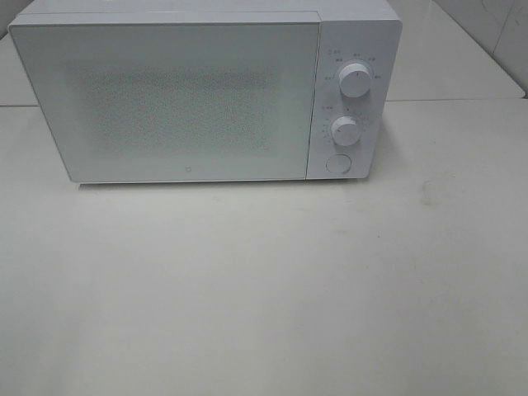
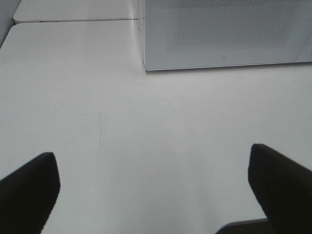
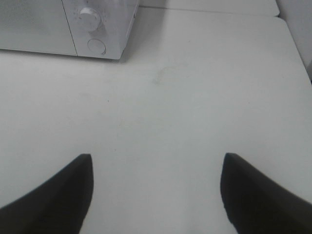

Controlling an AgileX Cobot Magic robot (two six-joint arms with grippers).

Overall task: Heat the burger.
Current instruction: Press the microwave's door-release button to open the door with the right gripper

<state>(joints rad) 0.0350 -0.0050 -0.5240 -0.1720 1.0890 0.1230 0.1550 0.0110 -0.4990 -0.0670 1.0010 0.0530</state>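
1. Burger spot: I cannot see it. It may sit behind the shut door (image 1: 165, 99) of the microwave (image 1: 355, 33), or out of view.
2. Left gripper (image 2: 151, 158) hangs in front of the microwave, fingers wide, holding nothing.
3. Right gripper (image 3: 157, 158) hangs in front of the microwave, nearer its knobs (image 1: 345, 129), fingers apart, holding nothing.
4. If a knob gets turned and no burger is inside, the microwave may run empty.
5. A hard push on the button (image 1: 337, 163) may slide the microwave back.
6. The door may swing out and hit a gripper in front of it.
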